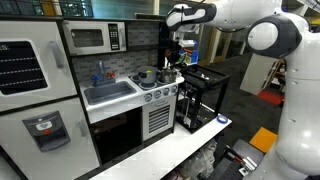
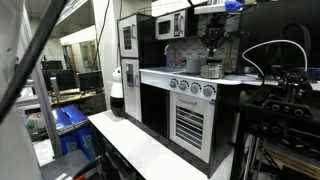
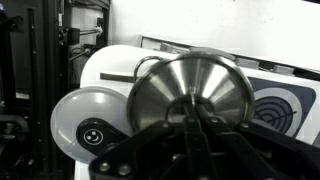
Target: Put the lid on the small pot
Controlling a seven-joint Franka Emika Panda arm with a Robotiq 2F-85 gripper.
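In the wrist view my gripper [image 3: 190,125] is shut on the knob of a shiny round metal lid [image 3: 190,85], which fills the middle of the picture. A thin dark handle [image 3: 115,75] sticks out to the left from under the lid; the pot's body is hidden by the lid. In both exterior views the gripper [image 1: 171,60] [image 2: 212,48] hangs over the toy stove top. A small metal pot [image 2: 213,69] stands right beneath it, and a second metal pot [image 1: 148,76] [image 2: 194,65] stands beside it.
The toy kitchen has a sink [image 1: 110,93] with a faucet, a microwave [image 1: 90,38] above, an oven front [image 2: 190,125] with knobs, and a printed burner ring [image 3: 275,110]. A black frame cart [image 1: 200,95] stands beside the stove. A white bench [image 2: 140,150] runs along the front.
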